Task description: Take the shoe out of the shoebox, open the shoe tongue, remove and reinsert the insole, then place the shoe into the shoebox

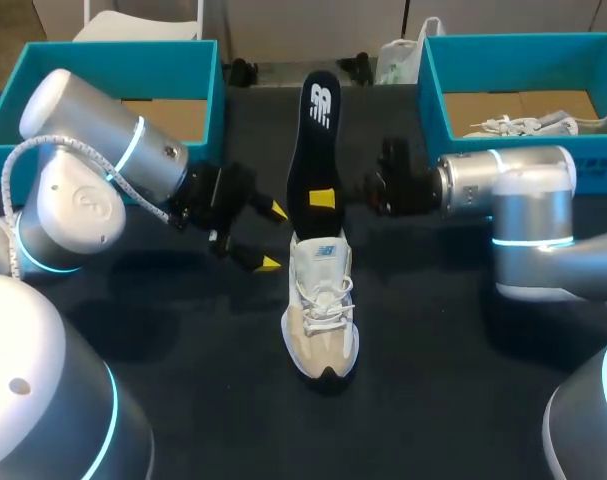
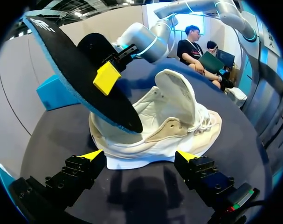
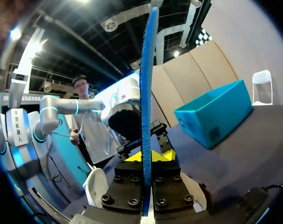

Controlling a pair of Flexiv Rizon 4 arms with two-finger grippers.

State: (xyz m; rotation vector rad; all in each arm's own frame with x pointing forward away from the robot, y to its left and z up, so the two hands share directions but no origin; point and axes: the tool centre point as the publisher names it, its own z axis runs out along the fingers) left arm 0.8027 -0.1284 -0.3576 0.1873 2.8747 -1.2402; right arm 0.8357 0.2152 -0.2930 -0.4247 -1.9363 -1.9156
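A white and beige shoe (image 1: 321, 315) stands on the dark table, toe toward the front edge, its tongue pulled open (image 2: 178, 100). My right gripper (image 1: 323, 198) is shut on the black insole (image 1: 315, 140), blue underneath, holding it upright above the shoe's heel with its lower end at the opening. From the right wrist the insole (image 3: 147, 93) shows edge-on, clamped between the yellow tips. My left gripper (image 1: 271, 237) stands open just left of the shoe's heel with nothing in it. In the left wrist view the shoe (image 2: 160, 126) lies ahead of the open fingers (image 2: 92, 156).
A teal shoebox (image 1: 523, 85) at the back right holds another white shoe (image 1: 543, 125). A second teal box (image 1: 118, 85) stands at the back left behind my left arm. Bare dark table lies in front of the shoe.
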